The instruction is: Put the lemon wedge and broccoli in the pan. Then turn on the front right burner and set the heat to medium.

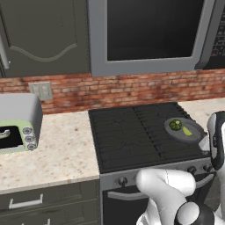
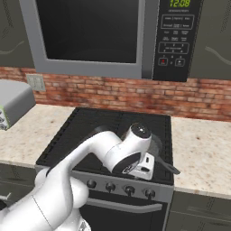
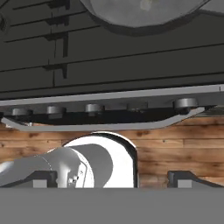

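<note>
White arm links fill the lower part of both base views, and they hide a good deal. In the right base view the wrist sits at the centre of the frame, over the front right burner [image 2: 155,135], and covers nearly all of the pan [image 2: 156,145]; only a dark rim sliver and its thin handle, reaching toward the lower right, stay visible. The gripper [image 3: 112,179] shows in the hand view as two dark fingertips [image 3: 43,178] at the bottom corners, set wide apart with nothing between them, so it is released. In the base views the fingers themselves are hard to make out behind the hand.

Beyond the fingertips, the hand view shows wooden floor, then the oven door handle [image 3: 100,126] and a row of control knobs [image 3: 185,104] along the stove front, then grate bars, with the pan's inside cut off at the top edge.

The left base view shows the pan's contents: at the right of the frame the broccoli [image 1: 175,125] and the lemon wedge [image 1: 187,131] lie side by side inside it. Farther back are the brick wall [image 1: 123,90], the microwave [image 2: 108,36] above, and a toaster oven [image 1: 17,125] at the left on the counter [image 1: 61,149].
</note>
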Controlling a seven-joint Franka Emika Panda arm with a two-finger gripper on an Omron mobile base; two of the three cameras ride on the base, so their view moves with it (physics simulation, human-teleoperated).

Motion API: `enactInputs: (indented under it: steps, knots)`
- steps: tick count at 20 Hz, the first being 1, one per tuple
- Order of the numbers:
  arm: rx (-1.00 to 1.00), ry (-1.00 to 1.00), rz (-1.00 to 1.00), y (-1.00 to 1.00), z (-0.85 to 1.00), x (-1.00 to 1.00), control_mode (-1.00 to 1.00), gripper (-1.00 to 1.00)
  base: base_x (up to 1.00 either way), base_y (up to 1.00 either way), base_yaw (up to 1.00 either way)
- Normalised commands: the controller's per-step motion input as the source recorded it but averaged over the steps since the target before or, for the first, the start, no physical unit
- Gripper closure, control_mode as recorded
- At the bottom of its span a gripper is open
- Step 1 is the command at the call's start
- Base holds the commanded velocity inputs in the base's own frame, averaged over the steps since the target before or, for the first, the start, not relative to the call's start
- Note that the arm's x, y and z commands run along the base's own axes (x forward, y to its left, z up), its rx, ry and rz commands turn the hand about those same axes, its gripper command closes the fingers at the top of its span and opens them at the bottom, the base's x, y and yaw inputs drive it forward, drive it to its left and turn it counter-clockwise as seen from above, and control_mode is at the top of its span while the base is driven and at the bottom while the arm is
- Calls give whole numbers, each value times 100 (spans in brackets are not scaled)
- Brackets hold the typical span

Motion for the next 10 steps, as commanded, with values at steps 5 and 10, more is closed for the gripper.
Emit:
enactInputs:
  steps: [5, 10]
  knots:
    - [0, -16, 0, -2, 0, -32, -100, -100, 0, 0, 0]
    - [0, -29, 0, -28, 0, -18, -100, -100, 0, 0, 0]
